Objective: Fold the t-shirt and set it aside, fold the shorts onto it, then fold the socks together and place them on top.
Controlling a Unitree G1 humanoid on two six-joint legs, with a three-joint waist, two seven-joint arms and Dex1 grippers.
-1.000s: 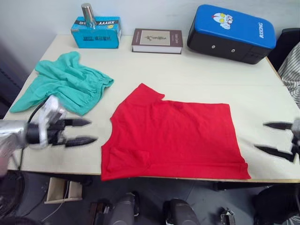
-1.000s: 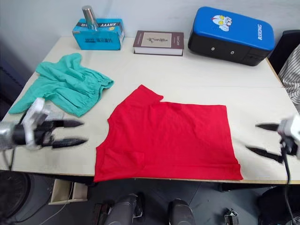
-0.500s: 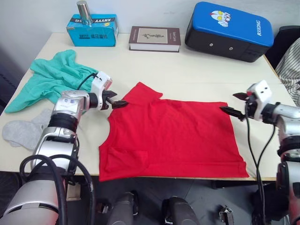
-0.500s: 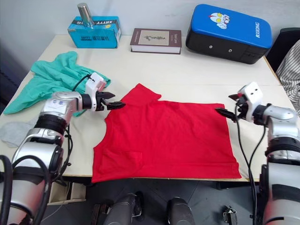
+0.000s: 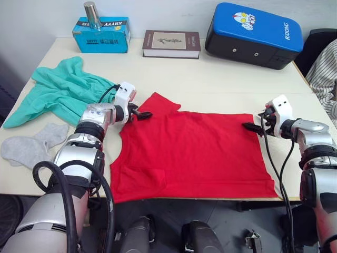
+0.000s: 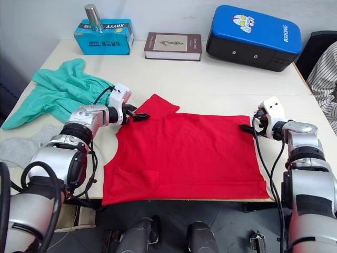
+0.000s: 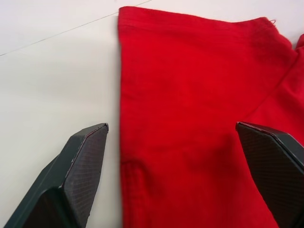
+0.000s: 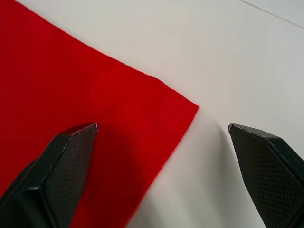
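At the back of the table (image 5: 221, 84) a teal carton (image 5: 101, 34) carried printed lettering too small for me to read, with a steel cylinder (image 5: 91, 14) standing on it; next came a dark book (image 5: 170, 44) with an illegible cover label, then a blue-and-black pad (image 5: 255, 35) lettered "RXIONG" beside a cartoon face. Nearer me, going from the left, the socks (image 5: 29, 147) lay grey at the table's edge, the shorts (image 5: 63, 95) sat crumpled behind them, and the t-shirt (image 5: 195, 153) was spread flat in the middle. The left gripper (image 5: 141, 114) was at the shirt's sleeve, jaws spread wide — one finger (image 7: 80, 161) over bare table, the other over red cloth, nothing clasped. The right gripper (image 5: 251, 127) sat at the shirt's far corner, likewise gaping, one finger (image 8: 57, 166) above the cloth, the corner between them and unpinched.
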